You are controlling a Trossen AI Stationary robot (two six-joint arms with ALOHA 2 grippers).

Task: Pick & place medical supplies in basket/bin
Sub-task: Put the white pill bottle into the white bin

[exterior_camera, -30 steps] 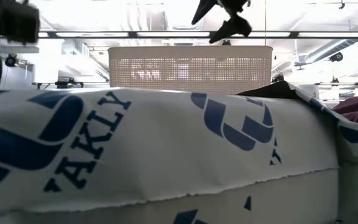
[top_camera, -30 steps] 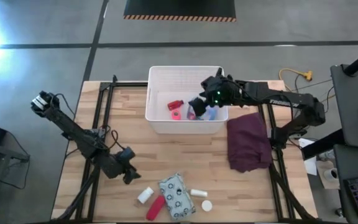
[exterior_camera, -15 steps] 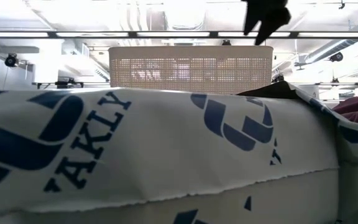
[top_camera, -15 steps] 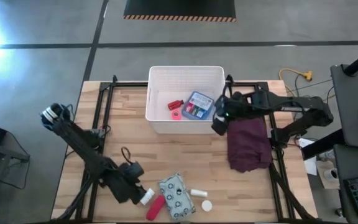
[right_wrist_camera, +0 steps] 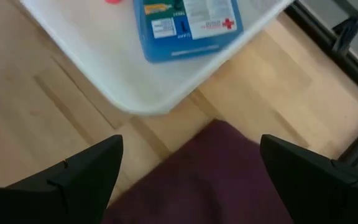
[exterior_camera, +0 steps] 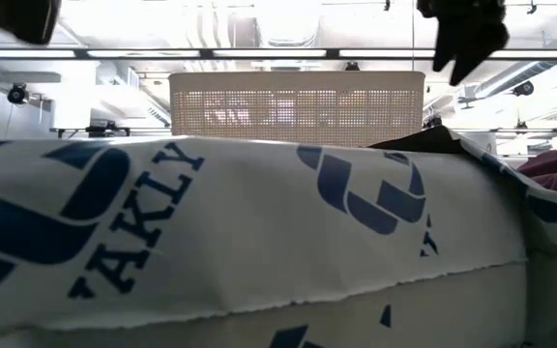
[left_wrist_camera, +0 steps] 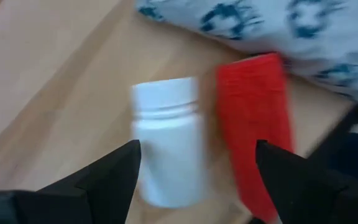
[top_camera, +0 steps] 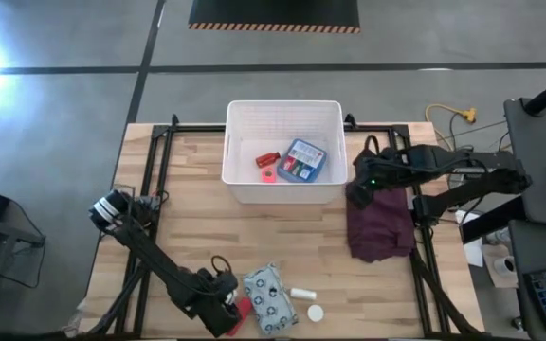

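The white ribbed tub (top_camera: pixel 282 123) stands at the table's far middle. In it lie the blue flat packet (top_camera: pixel 301 161), a red tube (top_camera: pixel 267 158) and the pink roll (top_camera: pixel 268 174). My left gripper (top_camera: pixel 224 305) is open near the near edge. In its wrist view the small white bottle (left_wrist_camera: pixel 166 149) and a red tube (left_wrist_camera: pixel 253 143) lie on the wood between its fingers. The white patterned pouch (top_camera: pixel 268 298), a small white piece (top_camera: pixel 301 295) and the cap (top_camera: pixel 316 312) lie beside them. My right gripper (top_camera: pixel 356 187) is open and empty, over the maroon cloth (top_camera: pixel 379 220) by the tub's right wall.
In the low view a white cloth with blue letters (exterior_camera: pixel 259 232) fills the foreground and hides the table top; the tub's wall (exterior_camera: pixel 296 101), the maroon cloth, part of my left arm and my right gripper (exterior_camera: pixel 462 34) show above it. Black frame rails (top_camera: pixel 154 152) run along both table sides.
My right gripper has drawn back from above the tub toward the table's right edge, ending over the maroon cloth, and the blue packet now lies in the tub. My left gripper has moved toward the near edge and rightward, ending over the white bottle and red tube.
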